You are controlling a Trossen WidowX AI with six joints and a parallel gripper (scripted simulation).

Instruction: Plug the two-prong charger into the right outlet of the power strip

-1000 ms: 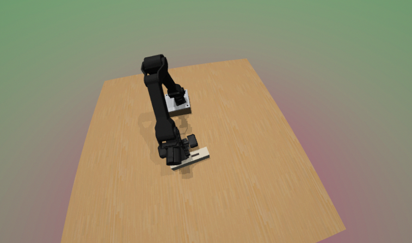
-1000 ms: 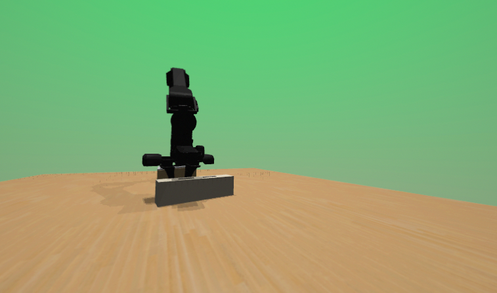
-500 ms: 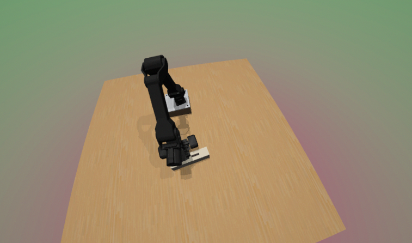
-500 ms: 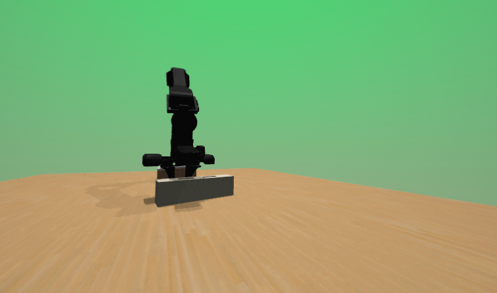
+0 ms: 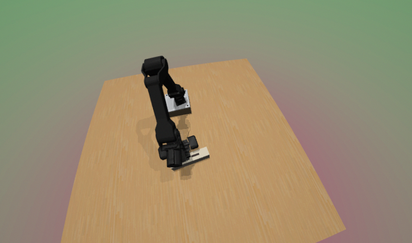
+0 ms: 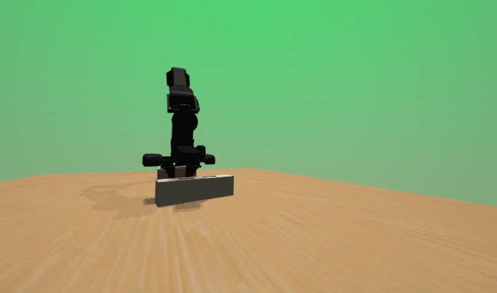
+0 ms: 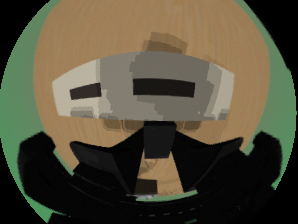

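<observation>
The power strip (image 5: 203, 152) (image 6: 194, 191) (image 7: 115, 106) is a long pale block on the table. In the wrist view its top shows two dark slotted recesses, a smaller left one (image 7: 85, 91) and a larger right one (image 7: 164, 88). My gripper (image 6: 180, 173) (image 7: 156, 129) is shut on the black charger (image 7: 159, 141), which sits between the fingertips. In the wrist view the charger's far end meets the strip's near long edge, below the right recess. The prongs are not visible, and I cannot tell whether charger and strip touch. The top and exterior views hide the charger.
The arm's pale base (image 5: 171, 104) stands on the wooden table (image 5: 231, 126) (image 6: 315, 225) behind the gripper. Shadows of the arm and gripper fall across the strip and table.
</observation>
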